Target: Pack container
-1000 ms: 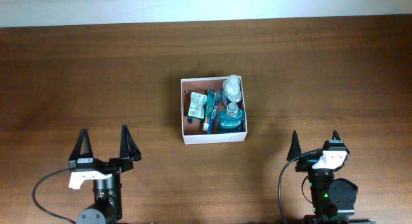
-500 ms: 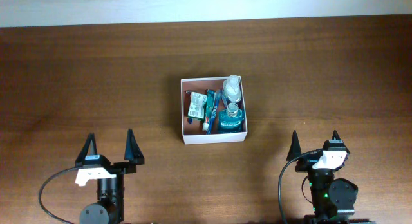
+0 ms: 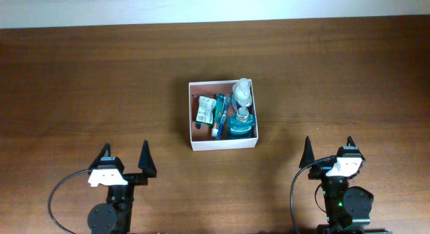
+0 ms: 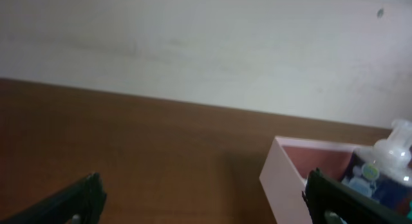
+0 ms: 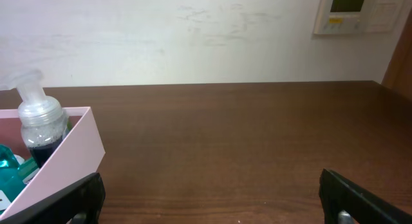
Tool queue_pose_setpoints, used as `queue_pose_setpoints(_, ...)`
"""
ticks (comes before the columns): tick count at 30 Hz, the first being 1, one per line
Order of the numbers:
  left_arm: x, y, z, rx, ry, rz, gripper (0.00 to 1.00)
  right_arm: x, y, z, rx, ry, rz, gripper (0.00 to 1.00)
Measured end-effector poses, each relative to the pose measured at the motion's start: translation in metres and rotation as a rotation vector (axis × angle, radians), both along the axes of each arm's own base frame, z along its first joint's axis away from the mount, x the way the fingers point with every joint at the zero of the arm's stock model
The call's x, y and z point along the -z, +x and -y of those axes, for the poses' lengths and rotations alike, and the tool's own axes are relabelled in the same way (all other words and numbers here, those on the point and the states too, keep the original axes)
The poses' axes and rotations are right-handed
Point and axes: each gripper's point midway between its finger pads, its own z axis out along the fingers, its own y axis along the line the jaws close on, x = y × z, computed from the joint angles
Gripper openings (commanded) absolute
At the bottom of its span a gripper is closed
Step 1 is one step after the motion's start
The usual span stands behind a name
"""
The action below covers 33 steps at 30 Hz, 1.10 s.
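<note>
The container [image 3: 224, 144], a shallow white-walled square box with a reddish floor, sits at the table's middle. Inside it lie a clear pump bottle [image 3: 242, 91], a blue bottle [image 3: 240, 125], a blue toothbrush [image 3: 217, 116] and a green-white packet [image 3: 204, 110]. My left gripper [image 3: 125, 153] stands open and empty near the front edge, left of the box. My right gripper [image 3: 328, 145] is open and empty at the front right. The left wrist view shows the container's wall [image 4: 283, 179] ahead right, between open jaws [image 4: 205, 199]. The right wrist view has the container [image 5: 64, 161] and pump bottle [image 5: 40, 124] at left, gripper [image 5: 212, 201] open.
Dark wooden table [image 3: 101, 79] spreads around the box, with a pale wall [image 5: 193, 37] behind its far edge. A wall panel [image 5: 354, 11] hangs at the upper right of the right wrist view. Black cables loop beside both arm bases.
My left arm has shifted to the right and drawn back toward the front edge, jaws staying open. The right arm and the box's contents have not moved.
</note>
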Motion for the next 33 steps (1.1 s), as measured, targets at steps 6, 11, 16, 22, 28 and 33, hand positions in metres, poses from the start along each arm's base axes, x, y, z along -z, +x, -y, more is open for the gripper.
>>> queue_pose_setpoints(6, 0.020, -0.001, 0.001, 0.006, 0.003, -0.080, 1.00, 0.000, 0.000, 0.000, 0.000, 0.000, 0.000, 0.99)
queue_pose_setpoints(11, 0.020, -0.001, 0.001, 0.008, 0.046, -0.081, 1.00, 0.000, 0.000, 0.000, 0.000, 0.000, 0.000, 0.99)
queue_pose_setpoints(16, 0.020, -0.001, 0.001, 0.010, 0.104, -0.079, 1.00, 0.000, 0.000, 0.000, 0.000, 0.000, 0.000, 0.99)
queue_pose_setpoints(22, 0.021, -0.001, 0.000, 0.004, 0.128, -0.079, 1.00, 0.000, 0.000, 0.000, 0.000, 0.001, 0.000, 0.99)
queue_pose_setpoints(28, 0.021, -0.001, -0.001, 0.000, 0.135, -0.080, 0.99, 0.000, 0.000, 0.000, 0.000, 0.001, 0.000, 0.99)
queue_pose_setpoints(33, 0.021, -0.001, -0.001, 0.000, 0.135, -0.080, 1.00, 0.000, 0.000, 0.000, 0.000, 0.001, 0.000, 0.99)
